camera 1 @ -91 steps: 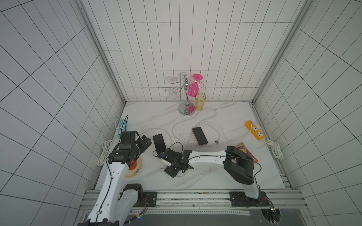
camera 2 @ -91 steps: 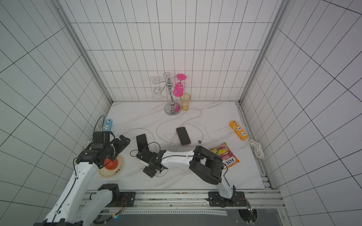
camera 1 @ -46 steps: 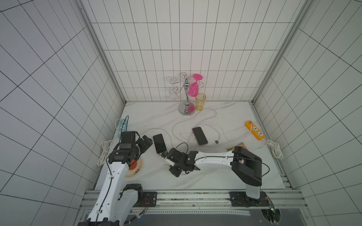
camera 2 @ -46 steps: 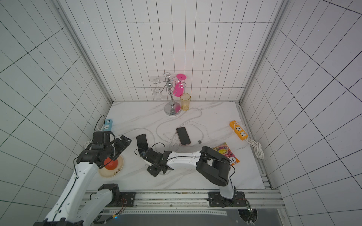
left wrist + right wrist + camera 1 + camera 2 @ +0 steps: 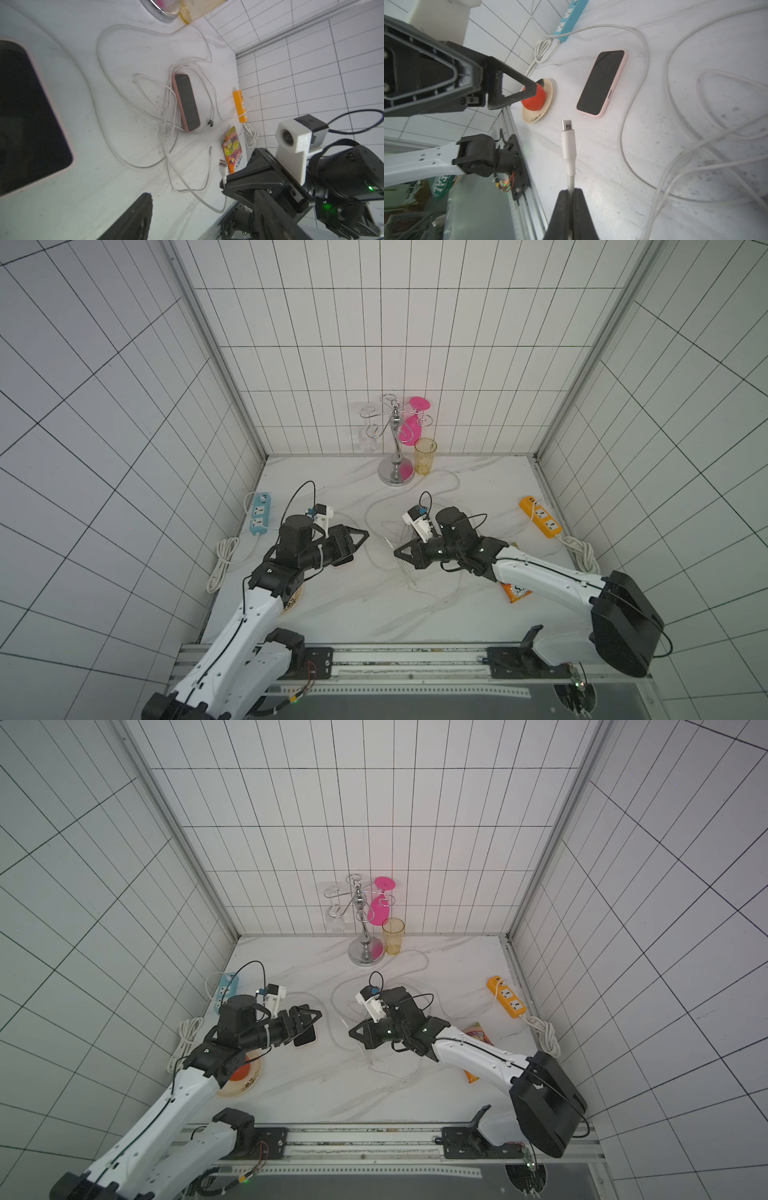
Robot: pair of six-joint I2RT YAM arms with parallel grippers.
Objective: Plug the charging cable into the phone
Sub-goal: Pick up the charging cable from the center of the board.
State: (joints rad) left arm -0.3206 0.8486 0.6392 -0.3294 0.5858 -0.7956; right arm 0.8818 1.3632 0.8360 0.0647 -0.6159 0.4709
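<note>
My right gripper (image 5: 571, 192) is shut on the white charging cable (image 5: 568, 145). It holds the cable just behind the plug (image 5: 567, 125), which sticks out past the fingertips. In both top views this gripper (image 5: 397, 551) hangs above the middle of the table, pointing left. A phone (image 5: 602, 83) in a pink case lies face up ahead of the plug. My left gripper (image 5: 316, 1016) hovers over that phone (image 5: 305, 1039) with its jaws open and nothing between them. The phone's dark screen (image 5: 22, 116) fills one side of the left wrist view.
A second pink-cased phone (image 5: 187, 101) lies among loose white cable loops (image 5: 145, 162). A plate with a red fruit (image 5: 241, 1077) sits under my left arm. Around them are a blue power strip (image 5: 259, 514), an orange power strip (image 5: 540, 522), a snack packet (image 5: 515, 593), a glass stand (image 5: 395, 472) and a yellow cup (image 5: 424, 456).
My right gripper lifted and moved a little to the right and toward the back wall, and closed on the cable. My left gripper moved right over the phone, its jaws narrowing a little.
</note>
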